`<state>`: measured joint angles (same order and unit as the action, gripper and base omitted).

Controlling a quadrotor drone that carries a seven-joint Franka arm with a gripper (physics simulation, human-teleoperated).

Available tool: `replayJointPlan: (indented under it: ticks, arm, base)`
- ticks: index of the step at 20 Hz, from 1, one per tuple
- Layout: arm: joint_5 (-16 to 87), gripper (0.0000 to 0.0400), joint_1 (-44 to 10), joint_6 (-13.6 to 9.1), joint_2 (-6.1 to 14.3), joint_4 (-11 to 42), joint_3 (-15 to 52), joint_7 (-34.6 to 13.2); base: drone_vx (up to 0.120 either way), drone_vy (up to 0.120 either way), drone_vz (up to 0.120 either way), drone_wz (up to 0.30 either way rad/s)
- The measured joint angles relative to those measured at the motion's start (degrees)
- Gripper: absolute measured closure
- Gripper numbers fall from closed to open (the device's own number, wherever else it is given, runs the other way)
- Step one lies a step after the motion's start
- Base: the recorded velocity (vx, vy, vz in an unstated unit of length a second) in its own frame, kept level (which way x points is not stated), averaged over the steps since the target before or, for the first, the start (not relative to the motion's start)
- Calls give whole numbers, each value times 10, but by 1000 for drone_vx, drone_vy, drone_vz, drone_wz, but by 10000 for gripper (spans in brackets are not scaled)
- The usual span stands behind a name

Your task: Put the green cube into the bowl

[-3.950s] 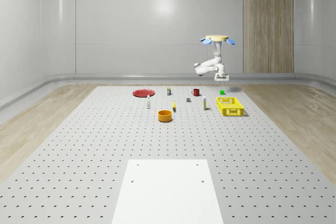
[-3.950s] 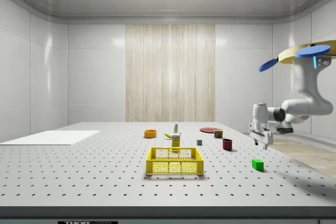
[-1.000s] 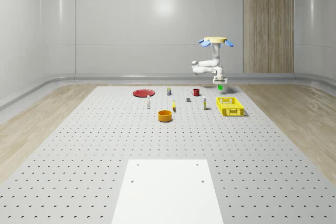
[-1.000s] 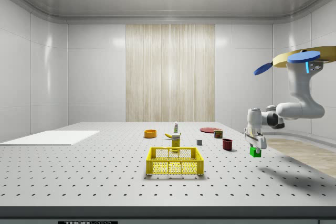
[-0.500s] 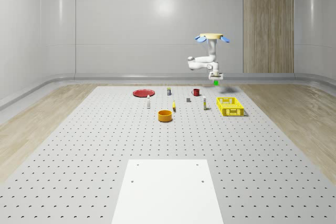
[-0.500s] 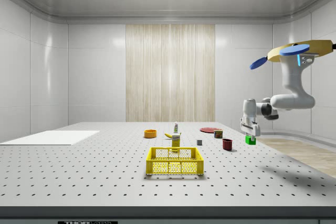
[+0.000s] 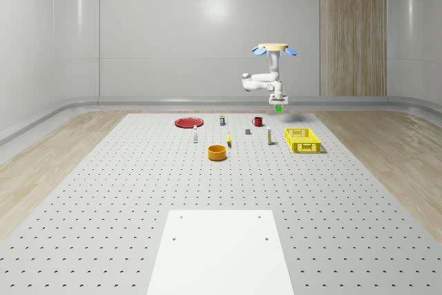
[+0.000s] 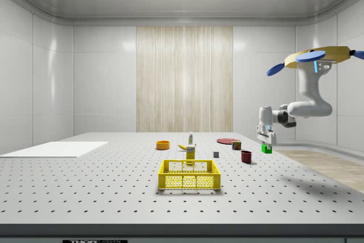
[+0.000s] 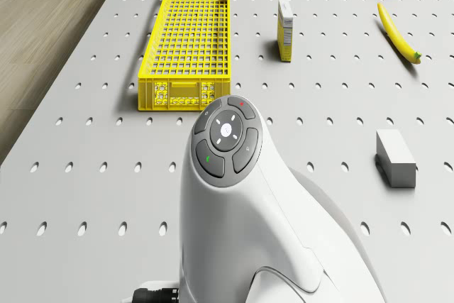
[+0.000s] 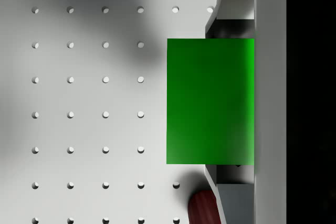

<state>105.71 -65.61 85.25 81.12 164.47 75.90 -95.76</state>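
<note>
High over the far end of the table [image 7: 138, 191], the drone [image 7: 275, 49] hovers with its arm bent down and sideways, and the tool [image 7: 278, 102] hangs at the end of it, clamped on the green cube [image 7: 279, 108]. From the side, the cube [image 8: 265, 148] sits pinched at the tool's [image 8: 265, 142] tip, well clear of the table [image 8: 85, 186] and lifted above everything on it. Looking along the tool, the green cube [image 10: 210, 100] is gripped between both fingers [image 10: 270, 98], with the perforated table surface [image 10: 79, 129] far beneath.

Below the tool and a little toward the whole-scene view's left stands the dark red mug [image 7: 257, 121]; its rim [image 10: 203, 208] peeks out beside the cube in the wrist view. Nearer than the tool lies the yellow basket [image 7: 302, 140], with a small yellow carton [image 7: 269, 137] beside it and a grey block [image 7: 248, 131] close by. The orange bowl [image 7: 217, 152] sits well apart from the tool, toward the whole-scene view's left and nearer the camera, with a banana [image 7: 228, 141] just beyond it. Farther off on that side rests a red plate [image 7: 188, 122].
</note>
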Motion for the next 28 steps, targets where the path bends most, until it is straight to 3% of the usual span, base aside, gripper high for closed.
replayJointPlan:
  ticks: [4,20,24,28]
  arm:
    - [-2,148,-1,5,5,0,1,-1]
    - [-11,148,-7,23,25,-1,4,-5]
    - [-13,148,-8,27,29,-2,5,-6]
    - [-14,148,-9,31,33,-2,6,-7]
  base:
    - [60,-120,110,0]
    - [120,-120,0,0]
    - [10,-120,0,0]
    - [120,-120,0,0]
